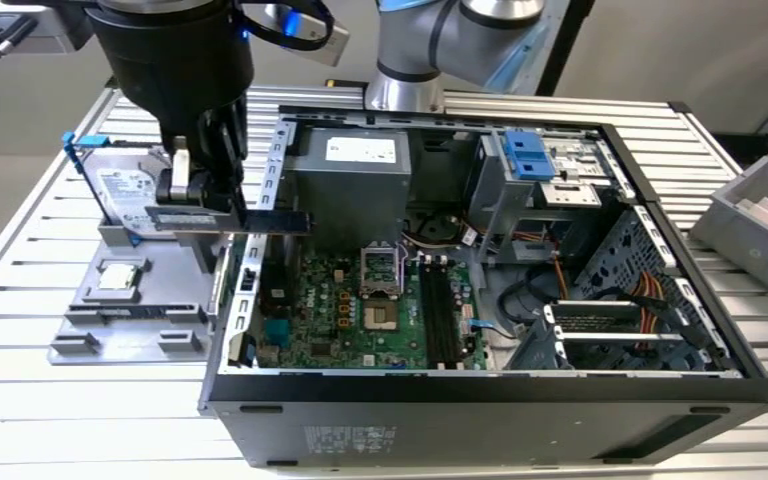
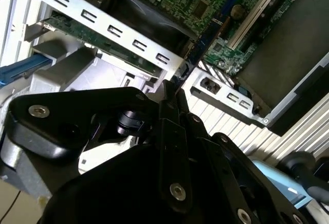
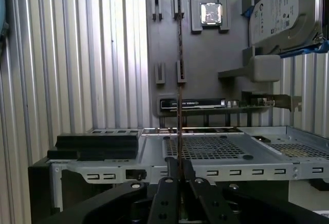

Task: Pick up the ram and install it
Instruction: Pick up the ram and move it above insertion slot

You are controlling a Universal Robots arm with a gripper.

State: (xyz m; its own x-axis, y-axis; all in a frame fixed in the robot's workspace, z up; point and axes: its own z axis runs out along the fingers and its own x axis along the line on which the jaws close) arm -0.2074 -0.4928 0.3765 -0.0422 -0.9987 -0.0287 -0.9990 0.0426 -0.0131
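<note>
a: gripper state?
b: gripper (image 1: 205, 205) is clamped on the ram (image 1: 257, 219), pinching its flat faces. both wrist views show the stick edge-on between the fingers (image 3: 165, 188).
a: where's the ram exactly?
b: in the gripper, up in the air, held level. one end pokes out past the fingers over the side wall of the computer case (image 1: 491, 395). the other end sticks out toward the hard drive (image 1: 120, 187).
a: what's closest to the gripper?
b: that hard drive. it's in its blue frame, upright, just beside the gripper, standing on the grey holder tray (image 1: 117, 325). below the gripper on the same tray is the square processor chip (image 1: 120, 277), lying flat, apart from the ram.
a: further out?
b: past the ram's far tip the case is open, with a green motherboard (image 1: 337, 305) inside. black memory slots (image 1: 438, 310) run next to the cpu socket (image 1: 380, 318), well apart from the ram. nearer than those is the power supply (image 1: 351, 170). farthest from the gripper, a grey bin (image 1: 758, 215) sits at the edge of the slatted table (image 1: 37, 200).
</note>
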